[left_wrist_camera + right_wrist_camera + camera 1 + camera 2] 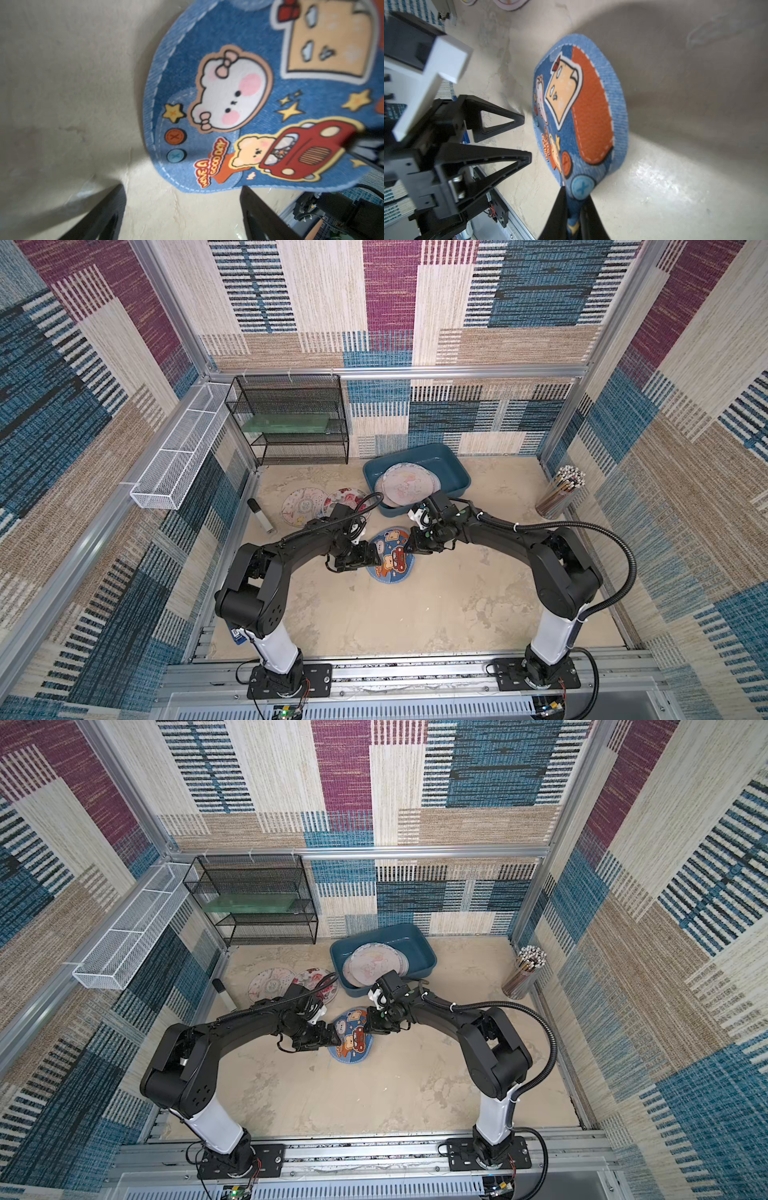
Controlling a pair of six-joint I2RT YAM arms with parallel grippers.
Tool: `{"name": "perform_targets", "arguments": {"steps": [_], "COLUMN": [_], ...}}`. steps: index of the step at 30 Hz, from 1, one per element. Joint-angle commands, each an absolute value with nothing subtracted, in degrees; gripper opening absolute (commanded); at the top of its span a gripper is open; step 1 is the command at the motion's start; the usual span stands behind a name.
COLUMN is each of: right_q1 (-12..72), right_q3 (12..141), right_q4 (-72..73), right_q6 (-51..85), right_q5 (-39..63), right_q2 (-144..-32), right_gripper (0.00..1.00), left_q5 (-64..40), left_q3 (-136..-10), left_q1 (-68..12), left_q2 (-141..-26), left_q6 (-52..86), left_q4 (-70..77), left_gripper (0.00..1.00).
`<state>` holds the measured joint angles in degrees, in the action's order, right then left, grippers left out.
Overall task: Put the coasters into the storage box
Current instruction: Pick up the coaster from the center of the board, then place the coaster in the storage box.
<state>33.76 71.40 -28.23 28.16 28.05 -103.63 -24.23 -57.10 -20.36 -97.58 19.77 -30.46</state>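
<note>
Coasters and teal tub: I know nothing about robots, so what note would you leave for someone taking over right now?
Right gripper: shut on the edge of the blue cartoon coaster, which is tilted up from the table.
Left gripper: open beside that coaster, holding nothing.
Done: several pale coasters are stacked in the teal storage box.
Left: carry the blue one to the box, then the two table coasters on the left arm's side.

One blue coaster (392, 562), two pale coasters (302, 506), one box (455, 466) holding a stack (405, 483) too overlapped to count, one rack (291, 418), one basket (183, 448).
</note>
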Motion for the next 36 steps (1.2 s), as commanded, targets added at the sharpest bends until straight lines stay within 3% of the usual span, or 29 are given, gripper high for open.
{"name": "perform_targets", "arguments": {"steps": [1,17,36], "right_q1": [33.42,29.61,21.86], "right_q3": [73.34,91.38,118.35], "right_q4": [-30.13,-40.65,-38.34], "right_q6": [27.01,24.71,18.02], "right_q5": [28.31,27.21,27.01], "right_q2": [-101.51,-98.63,-121.77], "right_gripper": [0.15,0.15,0.15], "left_q5": [-21.88,-23.37,-25.66], "left_q3": [-56.13,-51.4,-49.67], "left_q1": [-19.91,-16.0,-15.12], "left_q2": [-96.51,-91.72,-89.12], "left_q6": [21.34,23.9,23.73], "left_q4": [-32.39,-26.65,-25.5], "left_gripper": [0.87,0.89,0.9]}}
